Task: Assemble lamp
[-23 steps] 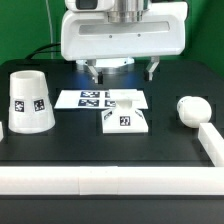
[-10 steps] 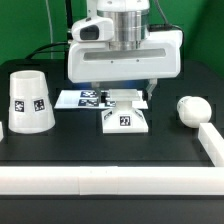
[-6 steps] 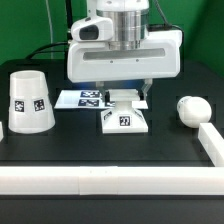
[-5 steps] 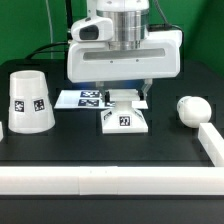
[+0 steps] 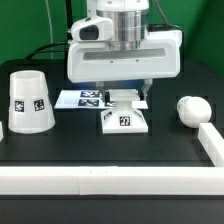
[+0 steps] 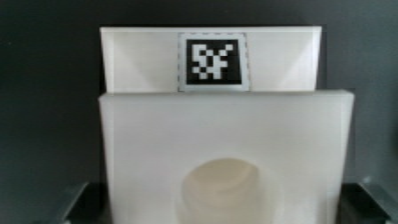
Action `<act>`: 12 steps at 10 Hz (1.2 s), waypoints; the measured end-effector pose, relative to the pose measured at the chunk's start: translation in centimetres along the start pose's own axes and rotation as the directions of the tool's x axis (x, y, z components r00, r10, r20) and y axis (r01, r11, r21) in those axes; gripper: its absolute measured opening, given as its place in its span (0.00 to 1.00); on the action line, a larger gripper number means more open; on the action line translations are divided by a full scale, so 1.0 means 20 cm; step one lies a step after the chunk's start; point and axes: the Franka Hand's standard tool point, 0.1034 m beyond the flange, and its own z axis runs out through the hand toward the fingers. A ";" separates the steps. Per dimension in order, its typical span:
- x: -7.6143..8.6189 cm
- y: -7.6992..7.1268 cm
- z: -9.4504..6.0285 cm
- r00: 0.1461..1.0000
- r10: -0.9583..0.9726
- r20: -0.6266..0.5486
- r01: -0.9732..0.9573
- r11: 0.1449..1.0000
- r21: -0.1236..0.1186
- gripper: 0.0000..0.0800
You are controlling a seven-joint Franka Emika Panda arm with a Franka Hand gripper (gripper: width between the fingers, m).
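Exterior view: the tool (image 5: 122,94) hangs low over the worktop (image 5: 90,150), its broad white housing hiding most of what lies behind it. Its two dark fingers (image 5: 100,93) stand apart, one on each side of the top block of the lamp base (image 5: 125,120). The base sits flat on the worktop, directly under the tool and reaching out towards the camera. Its tagged front edge faces this view, and its raised socket block (image 5: 122,98) stands between the fingers. From here I cannot tell whether the fingers press on the base or only flank it.

The shade (image 5: 30,102) stands with its wide end down, well away from the tool towards the exterior view's left. The bulb (image 5: 190,108) lies well off to the tool's other side, beside the white rail (image 5: 210,140). The marker board (image 5: 80,98) lies flat just beside the tool, partly under the housing. Only this view shows any of these three.

Wrist view: the base (image 6: 214,130) fills about half the picture and is seen straight down from the tool. The socket block lies nearest the camera, and its rounded opening (image 6: 228,190), which the exterior view does not show, is plain here. Past the block, the sloping foot carries a square tag (image 6: 214,60) on its slanted face. Dark worktop shows round the foot. The edges are soft and blurred, so contact at the fingers cannot be judged here either.
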 end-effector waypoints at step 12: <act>0.71 -0.28 -0.03 0.990 -0.049 -0.132 0.052 0.998 0.019 0.67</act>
